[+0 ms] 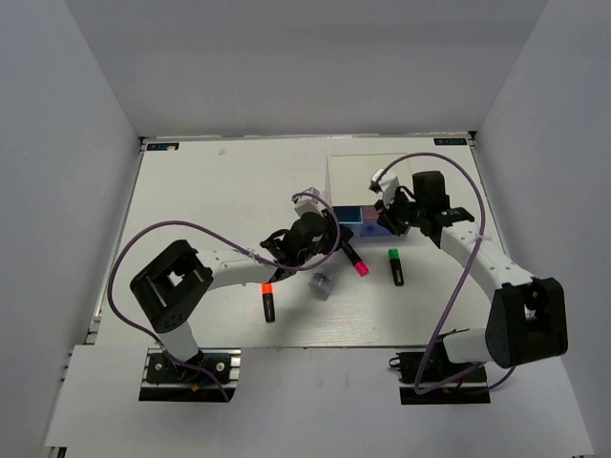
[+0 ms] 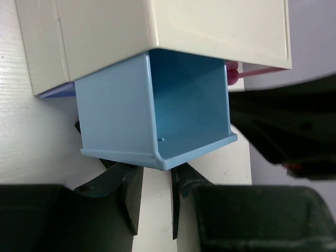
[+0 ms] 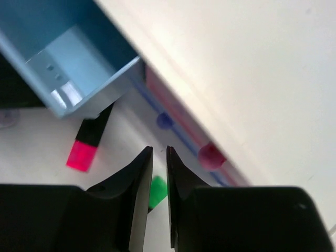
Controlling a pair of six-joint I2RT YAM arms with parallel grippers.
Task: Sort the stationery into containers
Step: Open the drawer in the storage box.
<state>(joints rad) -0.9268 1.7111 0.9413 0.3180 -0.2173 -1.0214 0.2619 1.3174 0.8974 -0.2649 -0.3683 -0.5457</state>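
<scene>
Blue drawer (image 2: 115, 121): open-topped box pulled out of white-topped cabinet (image 2: 210, 26), long axis toward counter (image 1: 210, 191) near edge.
Left gripper (image 2: 156, 176): closed on drawer front, contact hidden under lip.
Right gripper (image 3: 159, 152): jaws a narrow slit apart, nothing between.
Mid-counter, black markers:
- pink-capped marker (image 1: 356, 260) diagonal, cap toward near-right corner
- green-capped marker (image 1: 394, 267) cap toward far edge
- orange-capped marker (image 1: 268, 301) cap toward far edge
</scene>
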